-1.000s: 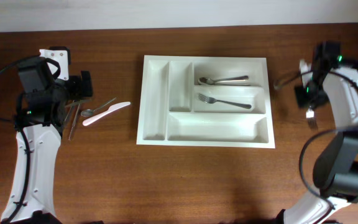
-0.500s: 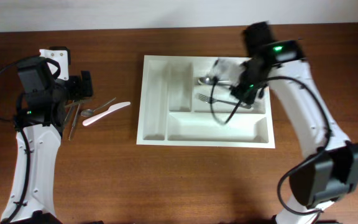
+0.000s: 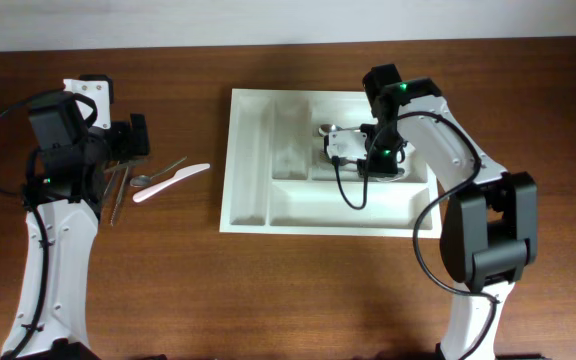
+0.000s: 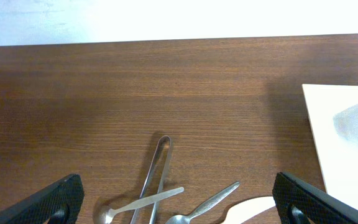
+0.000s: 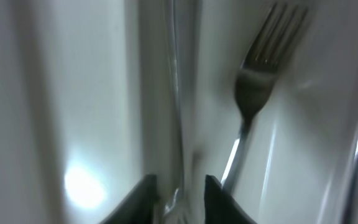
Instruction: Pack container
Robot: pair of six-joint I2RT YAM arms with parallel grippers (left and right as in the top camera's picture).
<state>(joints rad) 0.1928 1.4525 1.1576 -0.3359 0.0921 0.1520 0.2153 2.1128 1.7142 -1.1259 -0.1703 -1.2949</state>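
Observation:
The white cutlery tray lies mid-table; its corner shows in the left wrist view. My right gripper is low over the tray's right compartments. In the right wrist view its jaws are opening around a thin metal utensil that runs along a divider of the tray. A fork lies in the compartment beside it. A spoon lies in the top compartment. My left gripper is open over loose utensils left of the tray.
On the table by the left gripper lie metal tongs, a spoon, a second spoon and a white plastic knife. The table's back edge meets a white wall.
My right arm swung from the table's right side over the tray and came down onto the right compartments. The left arm has not moved.

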